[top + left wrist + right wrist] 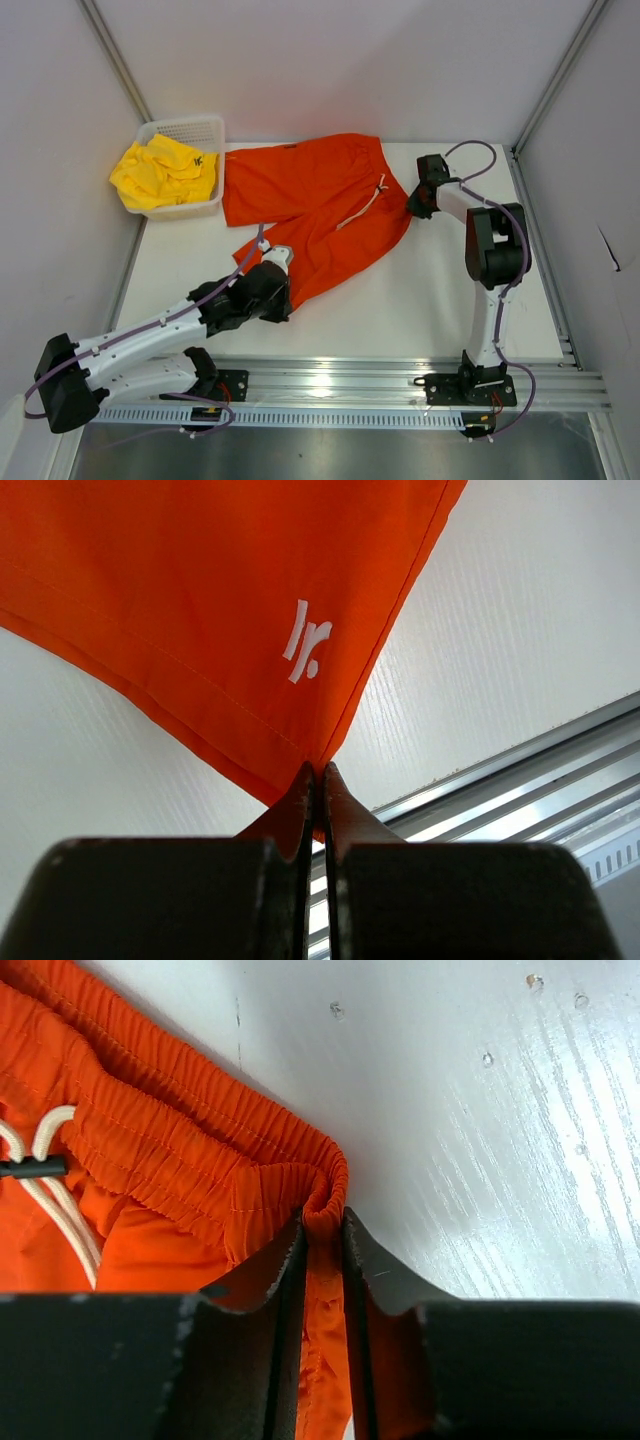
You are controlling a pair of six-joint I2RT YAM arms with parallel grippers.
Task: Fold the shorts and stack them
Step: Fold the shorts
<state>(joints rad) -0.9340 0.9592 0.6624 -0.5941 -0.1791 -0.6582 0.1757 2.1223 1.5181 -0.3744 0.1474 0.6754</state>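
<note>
Bright, even overhead light; soft shadows, slight glare.

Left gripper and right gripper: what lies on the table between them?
Only the orange shorts, seen in the top view: the left gripper pinches a leg corner, the right gripper the waistband.

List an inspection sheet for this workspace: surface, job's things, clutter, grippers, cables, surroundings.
Surface: white table, metal rail along its near edge.
Job's things: orange shorts spread flat on the table; yellow shorts crumpled in the white basket at far left.
Clutter: nothing seen.
Grippers: left gripper shut on a hem corner of the orange shorts; right gripper shut on their waistband corner.
Cables: purple cables looped along both arms.
Surroundings: pale walls with metal frame posts.
</note>
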